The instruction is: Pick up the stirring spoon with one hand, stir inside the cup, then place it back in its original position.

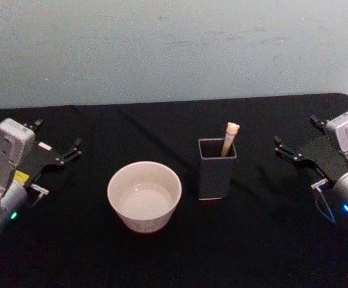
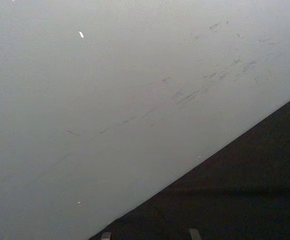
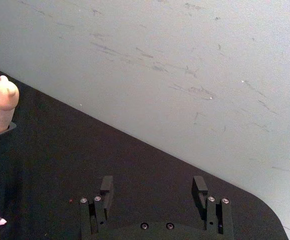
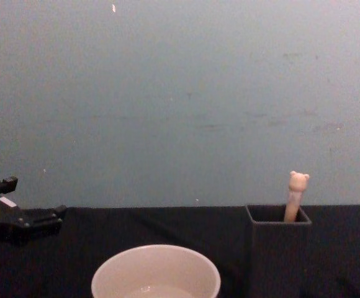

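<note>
Arms parked, left gripper [image 1: 59, 134] and right gripper [image 1: 297, 133] splayed.

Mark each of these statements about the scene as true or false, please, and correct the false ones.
1. The stirring spoon stands in the dark grey holder, bear head up. True.
2. The cup stands on the robot's right of the holder. False: it stands on the holder's left.
3. The right end effector grips the spoon. False: it is open and apart from the spoon, at the right side of the table.
4. The left end effector is open and holds nothing. True.
5. The cup lies tipped on its side. False: it is upright, mouth up.
</note>
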